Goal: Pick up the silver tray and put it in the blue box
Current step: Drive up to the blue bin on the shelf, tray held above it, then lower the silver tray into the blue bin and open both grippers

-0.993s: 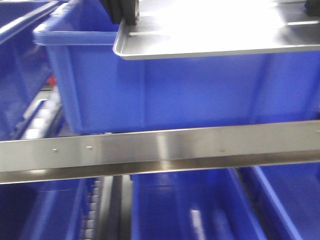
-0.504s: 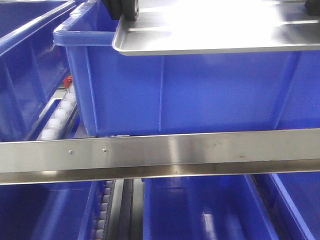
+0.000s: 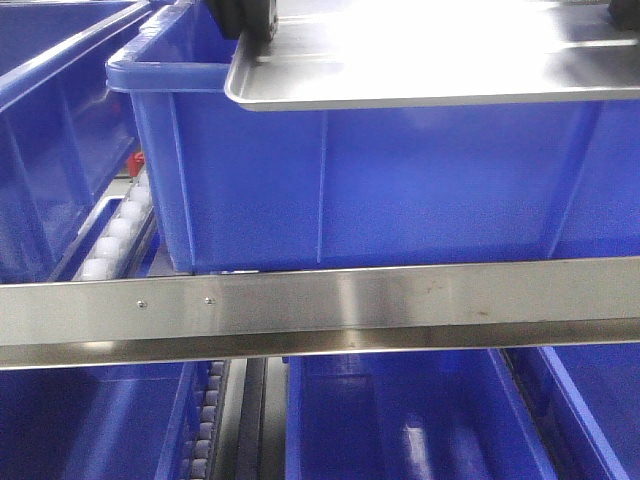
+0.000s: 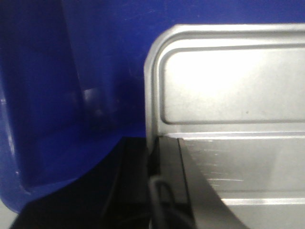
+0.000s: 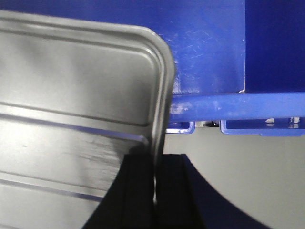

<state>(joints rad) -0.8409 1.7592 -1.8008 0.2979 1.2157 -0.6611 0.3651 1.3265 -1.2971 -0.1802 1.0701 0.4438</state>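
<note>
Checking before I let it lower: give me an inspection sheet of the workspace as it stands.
Surface: roller track behind a steel rail; the box stands there.
Job's things: silver tray held level over the top of the blue box, not yet lowered in.
Clutter: small red part beside the rollers.
Grippers: left pincer and right pincer each shut on the tray's rim.
Cables: thin dark loop by the left pincer, maybe a wire.
Surroundings: more blue crates left and below; grey floor.
</note>
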